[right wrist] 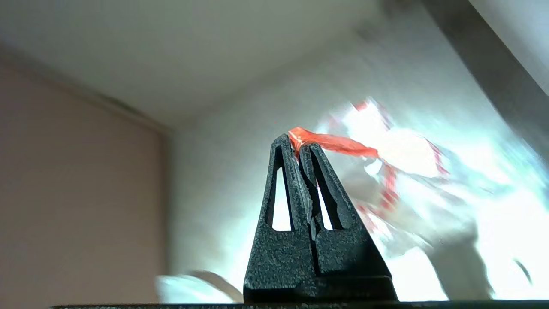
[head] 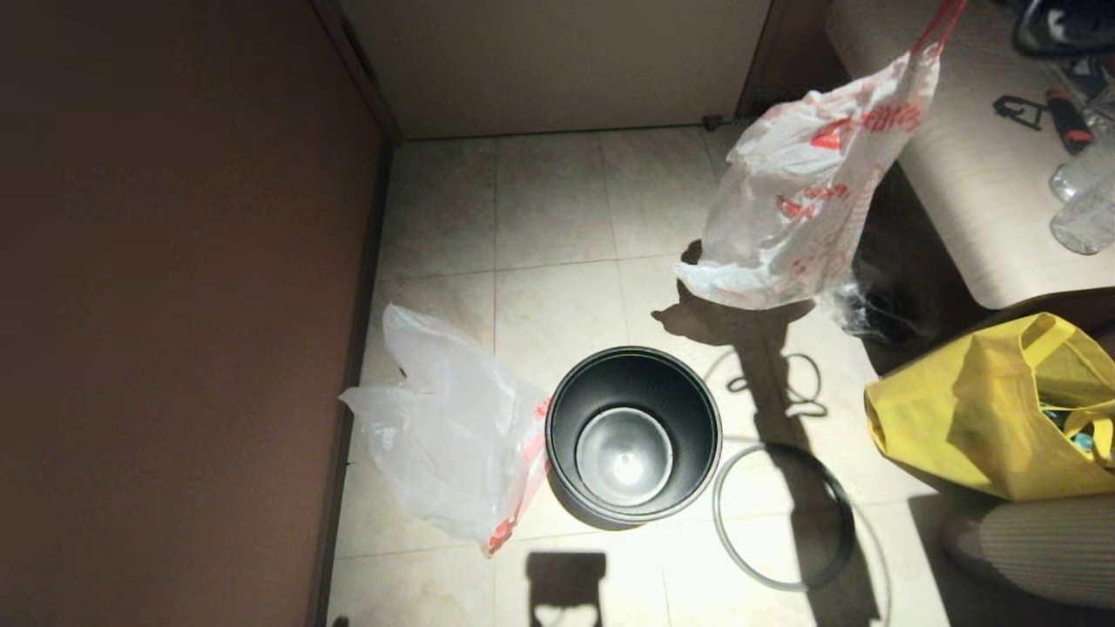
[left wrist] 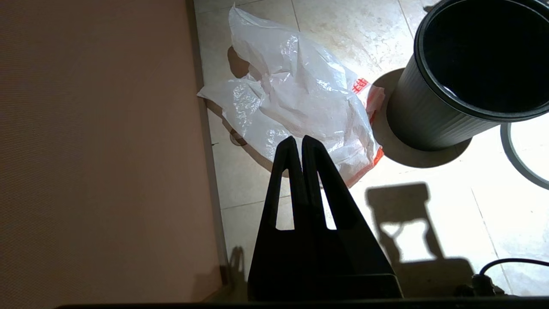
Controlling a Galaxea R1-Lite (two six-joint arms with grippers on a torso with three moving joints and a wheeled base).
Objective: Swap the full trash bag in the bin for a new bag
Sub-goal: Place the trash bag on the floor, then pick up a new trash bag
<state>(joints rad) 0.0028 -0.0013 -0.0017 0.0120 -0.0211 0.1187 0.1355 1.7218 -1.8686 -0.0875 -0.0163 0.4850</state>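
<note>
Inspection at this moment: the bin point(head: 633, 435) stood on the floor tiles w/ nothing in it, bare bottom visible, no liner fitted. Its grey hoop point(head: 782, 515) lay flat on the floor just beside it, on the robot's right, detached. The full trash bag point(head: 797, 200) hung clear of the floor, up and to the right of the bin, near the pale worktop point(head: 976, 200); the right pincer point(right wrist: 303, 148) was clenched on its red-orange handle, per right wrist view. Removal step therefore judged done; bag not yet set down. The new bag point(head: 453, 444) lay crumpled on the floor between wall and bin, its edge touching the bin's side, untouched. Left pincer point(left wrist: 297, 143) hovered above it, clenched on nothing. A yellow tote point(head: 993, 409) sat well apart at right. Outstanding, in my judgement: dispose of full bag, pick up and open new bag, line bin, refit hoop. Approx. halfway.
</note>
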